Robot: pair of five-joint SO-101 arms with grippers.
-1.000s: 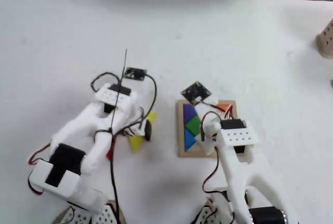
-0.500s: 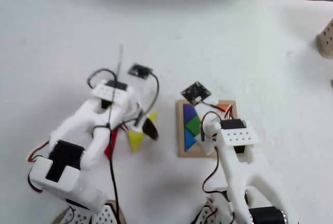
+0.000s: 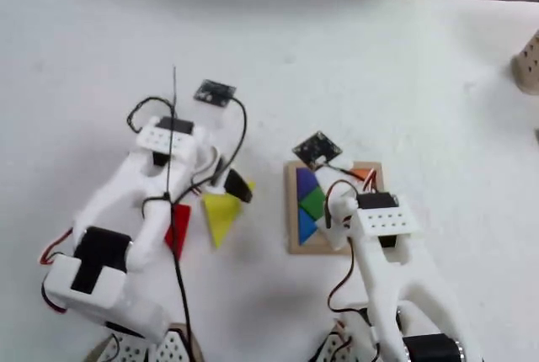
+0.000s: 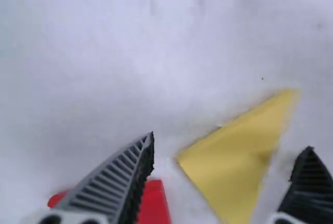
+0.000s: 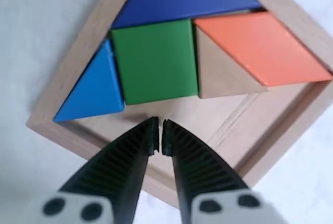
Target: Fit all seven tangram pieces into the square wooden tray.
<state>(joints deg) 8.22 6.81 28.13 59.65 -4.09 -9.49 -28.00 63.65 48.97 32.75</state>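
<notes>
Your left gripper (image 4: 228, 146) is hanging wide open over the yellow triangle (image 4: 240, 162), while your right gripper (image 5: 160, 131) is sitting pinched together above the wooden tray (image 5: 75, 70).

High view: bright, even, diffuse light from above. White table (image 3: 379, 59) near washed out, little texture. Shadows faint, soft-edged, close under left arm (image 3: 126, 202). Room beyond table's far edge dark. Left wrist view: table bright, soft grey shading beside yellow piece (image 4: 237, 151). Right wrist view: tray (image 5: 78, 62) flatly lit, pieces (image 5: 154, 60) matt, thin shadow lines along tray's inner rim.
</notes>
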